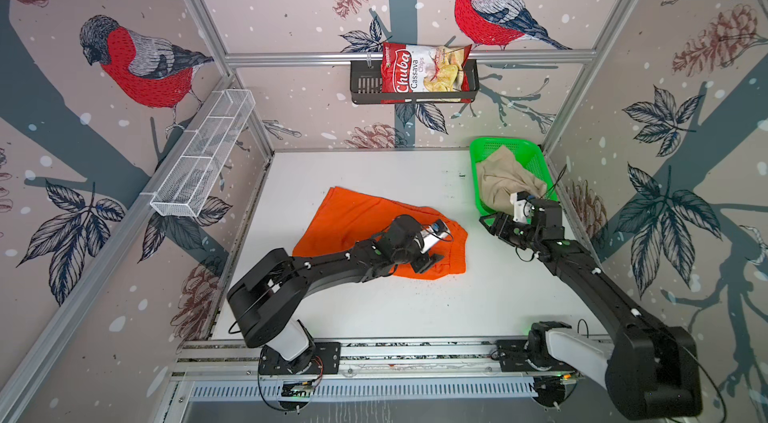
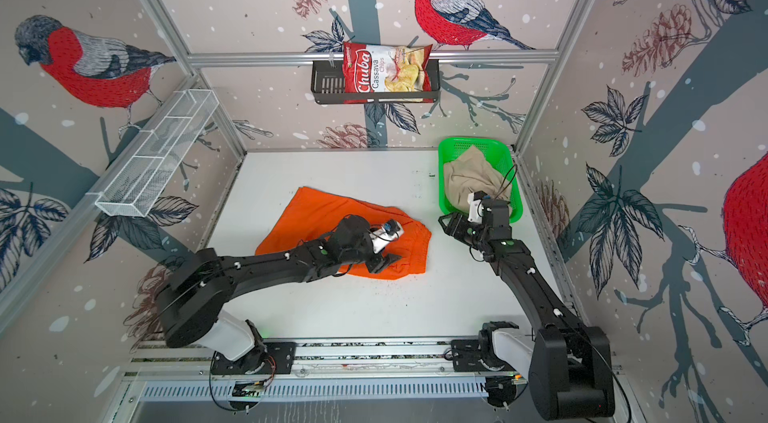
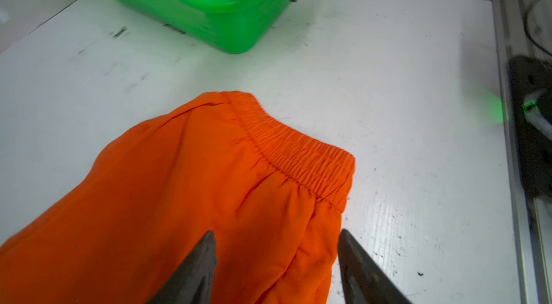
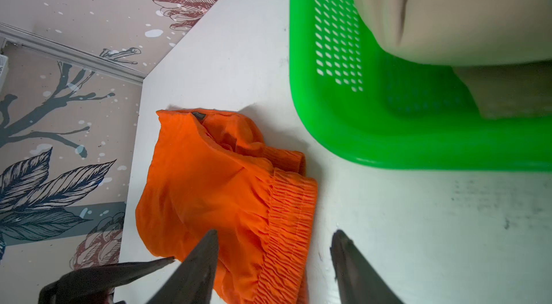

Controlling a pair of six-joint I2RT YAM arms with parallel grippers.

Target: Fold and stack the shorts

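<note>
The orange shorts lie loosely folded on the white table, elastic waistband toward the right. My left gripper hovers open just above their front right part, with nothing between its fingers. The beige shorts sit bunched in the green basket at the back right. My right gripper stands open and empty by the basket's front corner, between basket and orange shorts.
A black wall shelf on the back wall holds a red chips bag. A white wire rack hangs on the left wall. The arms' mounting rail runs along the table's front edge.
</note>
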